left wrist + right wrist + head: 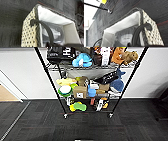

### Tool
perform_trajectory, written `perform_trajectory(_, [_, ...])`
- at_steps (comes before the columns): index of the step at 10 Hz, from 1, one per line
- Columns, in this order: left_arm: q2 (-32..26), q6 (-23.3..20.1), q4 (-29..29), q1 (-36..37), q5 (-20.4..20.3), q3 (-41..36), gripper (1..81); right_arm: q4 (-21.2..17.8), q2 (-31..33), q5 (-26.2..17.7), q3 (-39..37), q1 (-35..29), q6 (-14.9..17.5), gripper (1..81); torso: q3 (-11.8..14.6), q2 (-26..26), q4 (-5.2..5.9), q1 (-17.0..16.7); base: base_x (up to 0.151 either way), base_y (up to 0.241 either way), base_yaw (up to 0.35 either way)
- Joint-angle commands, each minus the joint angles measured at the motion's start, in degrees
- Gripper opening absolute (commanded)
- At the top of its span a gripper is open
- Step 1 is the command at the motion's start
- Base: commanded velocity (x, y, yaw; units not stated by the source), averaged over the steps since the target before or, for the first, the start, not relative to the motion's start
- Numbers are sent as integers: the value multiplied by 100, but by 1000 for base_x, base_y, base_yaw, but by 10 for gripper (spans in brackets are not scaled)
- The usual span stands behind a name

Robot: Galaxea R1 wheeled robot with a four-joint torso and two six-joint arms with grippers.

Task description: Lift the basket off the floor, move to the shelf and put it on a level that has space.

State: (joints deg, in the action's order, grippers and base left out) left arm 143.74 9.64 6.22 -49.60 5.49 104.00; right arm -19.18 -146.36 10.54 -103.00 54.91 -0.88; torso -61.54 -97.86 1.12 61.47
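The shelf point(51, 79) is a black wire rack on small wheels straight ahead against the white wall. Its tiers in sight are crowded with plush toys and boxes, and its top runs past the picture's upper edge, so the level with room is hidden. The basket point(29, 37), cream-and-black weave with pale lining, hangs above the carpet. My left gripper point(50, 44) is shut on one black loop handle point(47, 30), pulled taut. In the right wrist view the basket point(152, 33) hangs by its other handle point(139, 32), with my right gripper point(132, 45) shut on it.
A clear plastic pack with a label point(56, 33) lies inside the basket. Dark carpet point(37, 122) stretches to the rack's wheels point(65, 115). A wooden floor area point(7, 94) lies at the left, and a dark object point(163, 100) stands at the right edge.
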Motion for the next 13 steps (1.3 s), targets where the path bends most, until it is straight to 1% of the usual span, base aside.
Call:
perform_trajectory(1, [-231, 170, 143, 517, 49, -617, 10, 54, 86, -360, 536, -467, -35, 10, 561, 560, 0, -362, 0, 0, 0])
perform_trajectory(2, [-222, 196, 143, 517, 49, -626, 10, 54, 131, -351, 589, -467, -35, 10, 671, 697, 0, -445, 0, 0, 0])
perform_trajectory(3, [-222, 213, 143, 543, 49, -626, 10, 46, 183, -300, 607, -484, -35, 10, 845, 866, 0, -555, 0, 0, 0])
perform_trajectory(5, [-196, 362, 152, 657, 49, -600, 10, 10, 236, -237, 642, -572, -44, 10, 1223, 1239, 0, -802, 0, 0, 0])
perform_trajectory(8, [-257, 424, 161, 763, 58, -732, 10, -16, 298, -237, 782, -713, -70, 10, 1789, 1799, 0, -1169, 0, 0, 0])
perform_trajectory(9, [-337, 460, 161, 790, 49, -881, 10, -7, 359, -237, 897, -722, -141, 10, 1979, 1985, 0, -1293, 0, 0, 0])
perform_trajectory(12, [-775, 477, 161, 807, -82, -1530, 10, 28, 675, -132, 1423, -704, -132, 10, 2549, 2549, 0, -1663, 0, 0, 0])
perform_trajectory(13, [-908, 477, 152, 807, -109, -1769, 10, 46, 755, -35, 1591, -687, -132, 10, 2517, 2741, 0, -1790, 0, 0, 0])
